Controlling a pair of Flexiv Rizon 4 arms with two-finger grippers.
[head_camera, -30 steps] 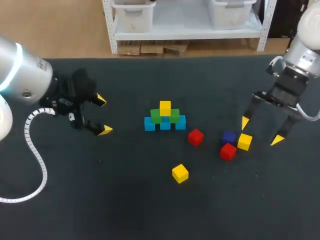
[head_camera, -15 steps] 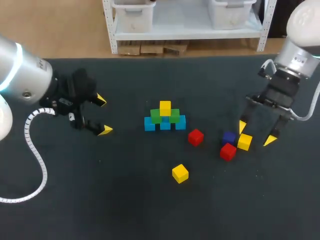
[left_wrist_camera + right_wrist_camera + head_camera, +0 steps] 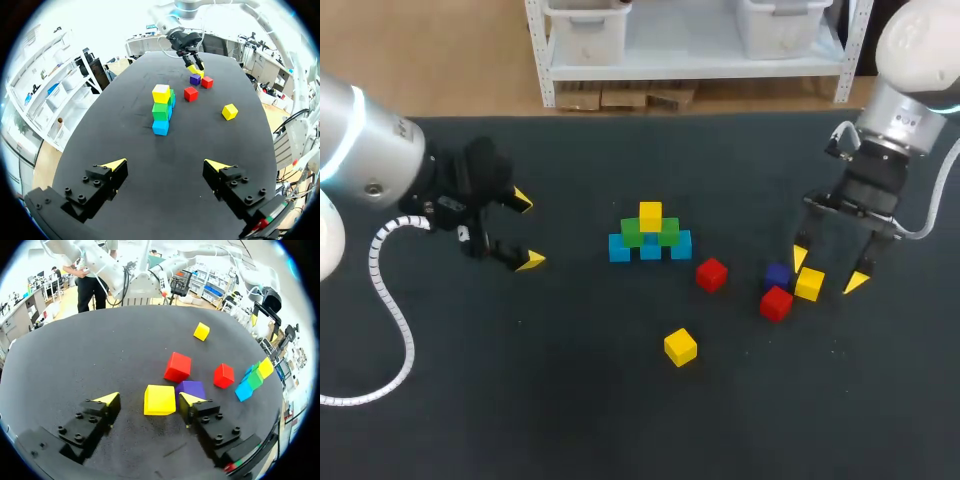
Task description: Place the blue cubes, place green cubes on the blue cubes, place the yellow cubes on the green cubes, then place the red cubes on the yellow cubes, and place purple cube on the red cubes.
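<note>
From the head view, a stack stands mid-tabletop: three blue cubes [image 3: 650, 247] in a row, two green cubes [image 3: 632, 233] on them, and the top yellow cube [image 3: 650, 215] resting on the green pair. Just right of the stack and a little nearer lies the middle red cube [image 3: 711, 274], and nearer again the near yellow cube [image 3: 680, 346], alone. Further right is a tight cluster of the purple cube [image 3: 777, 275], the right red cube [image 3: 775, 302] and the right yellow cube [image 3: 809, 283]. The right gripper [image 3: 828, 270] hangs over this cluster, its fingers spread to either side of the right yellow cube. The left gripper [image 3: 526, 231] sits at the far left, well apart from every cube, fingers spread and holding nothing.

In the left wrist view, the left gripper [image 3: 165, 164] has its fingers wide apart with bare tabletop [image 3: 165, 210] between them. The stack is ahead, seen end on. Beyond it lie the middle red cube [image 3: 190, 93], the near yellow cube [image 3: 229, 111], the purple cube [image 3: 195, 79] and the right red cube [image 3: 207, 82], with the right gripper [image 3: 192, 62] over them.

In the right wrist view, the right yellow cube [image 3: 160, 400] lies on the tabletop between the spread fingers of the right gripper [image 3: 148, 398], closer to the one on the purple cube's side, and is not pinched. The purple cube [image 3: 192, 388] touches it, just ahead of that finger. The right red cube [image 3: 178, 367] is just ahead, and the middle red cube [image 3: 223, 375] lies towards the stack.
</note>
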